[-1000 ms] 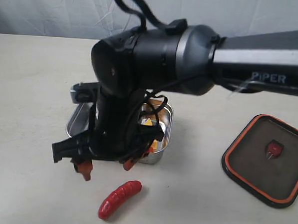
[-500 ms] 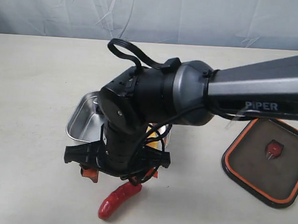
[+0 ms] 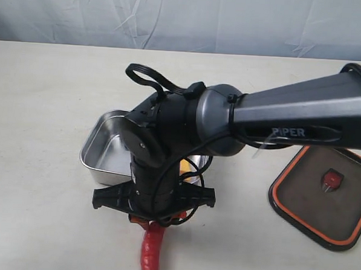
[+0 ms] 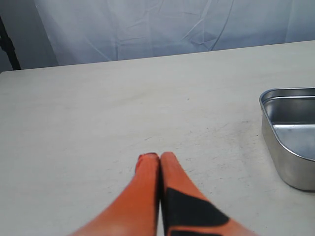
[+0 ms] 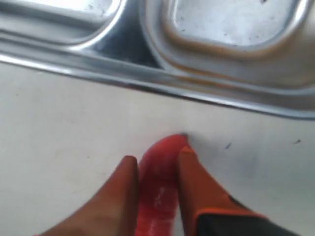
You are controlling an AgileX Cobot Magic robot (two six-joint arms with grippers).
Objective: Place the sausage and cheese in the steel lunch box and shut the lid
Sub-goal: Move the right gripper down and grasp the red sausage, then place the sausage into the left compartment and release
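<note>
- The right gripper (image 5: 156, 158) pinches the sausage (image 3: 152, 249) on the table (image 3: 43, 91), just beside the lunch box (image 3: 101, 152).
- The left gripper (image 4: 158, 160) is pressed together, holding nothing.
- The cheese (image 3: 184, 166) sits in the box; the lid (image 3: 304, 196) lies well apart.
- The arm (image 3: 303, 111) reads "PIPER".

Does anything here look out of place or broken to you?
Nothing looks damaged or spilled. The sausage lies on the table outside the steel lunch box, pinched by the right gripper. The lid lies on the table too, apart from the box.
</note>
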